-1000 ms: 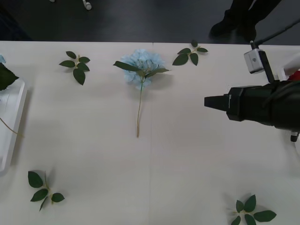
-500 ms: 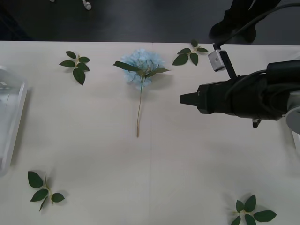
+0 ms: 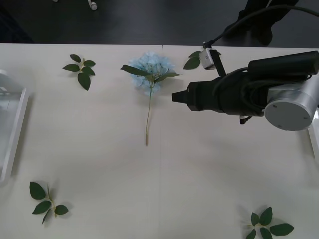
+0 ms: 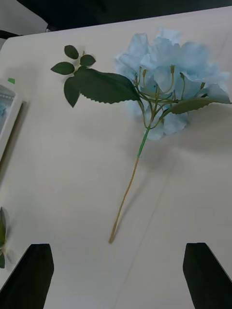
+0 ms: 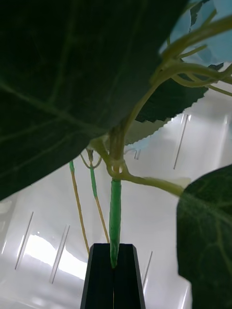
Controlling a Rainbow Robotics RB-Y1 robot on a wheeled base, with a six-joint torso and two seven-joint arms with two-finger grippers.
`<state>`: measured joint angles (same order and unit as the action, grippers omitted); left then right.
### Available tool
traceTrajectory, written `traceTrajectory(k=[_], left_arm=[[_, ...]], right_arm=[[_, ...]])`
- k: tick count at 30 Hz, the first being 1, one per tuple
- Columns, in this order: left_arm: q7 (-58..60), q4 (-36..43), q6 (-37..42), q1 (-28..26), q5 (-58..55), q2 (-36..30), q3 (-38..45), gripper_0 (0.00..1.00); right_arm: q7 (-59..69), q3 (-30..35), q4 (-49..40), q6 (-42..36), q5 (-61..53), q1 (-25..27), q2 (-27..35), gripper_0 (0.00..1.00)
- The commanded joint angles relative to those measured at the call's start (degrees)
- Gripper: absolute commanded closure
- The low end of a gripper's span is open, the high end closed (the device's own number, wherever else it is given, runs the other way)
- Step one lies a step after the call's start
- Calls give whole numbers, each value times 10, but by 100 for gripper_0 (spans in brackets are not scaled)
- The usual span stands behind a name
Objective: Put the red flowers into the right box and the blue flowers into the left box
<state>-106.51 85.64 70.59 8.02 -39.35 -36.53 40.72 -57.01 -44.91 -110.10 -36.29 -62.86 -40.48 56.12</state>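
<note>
One blue flower (image 3: pixel 150 70) lay flat mid-table (image 3: pixel 199 164), head toward the far edge, stem (image 4: pixel 126 192) pointing back at the robot, apart from the loose leaf sprigs (image 3: pixel 81 69). Right gripper (image 3: pixel 177 96) hovered just beside the bloom, fingers (image 4: pixel 34 275) spread wide, lined up on the stem, likely for a pinch. Left gripper (image 5: pixel 114 270) was clamped on another blue stem (image 5: pixel 114 227) over the left box (image 3: pixel 11 134), probably ready to release.

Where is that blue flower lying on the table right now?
In the front view the blue flower lies near the table's far edge, centre, just left of the right end effector.
</note>
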Motion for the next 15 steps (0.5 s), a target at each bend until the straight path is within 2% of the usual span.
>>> traceTrajectory(k=[1,2,3,4,5,6,9,12,15], left_arm=[[-33,4,-15,0,4,-21,-5,99],[-33,4,-15,0,3,-21,-6,90],[-32,4,-15,-1,1,-21,-6,68],[-32,4,-15,-2,1,-21,-6,61],[-32,4,-14,-2,-3,-21,-6,45],[-32,4,-14,-2,-6,-21,-6,34],[-32,4,-15,-5,-15,-21,-9,10],[-32,4,-14,-7,-28,-21,-12,1],[-30,5,-14,-12,-60,-21,-16,0]], right_arm=[[37,-27,23,3,20,-43,-25,21],[39,-31,26,3,24,-46,-30,21],[44,-37,36,3,31,-52,-37,21],[45,-38,40,3,34,-55,-40,21],[48,-40,50,3,35,-60,-48,21],[50,-43,59,3,37,-64,-56,21],[58,-54,91,3,39,-81,-86,21],[64,-65,124,3,42,-98,-111,21],[72,-84,161,3,65,-116,-140,21]])
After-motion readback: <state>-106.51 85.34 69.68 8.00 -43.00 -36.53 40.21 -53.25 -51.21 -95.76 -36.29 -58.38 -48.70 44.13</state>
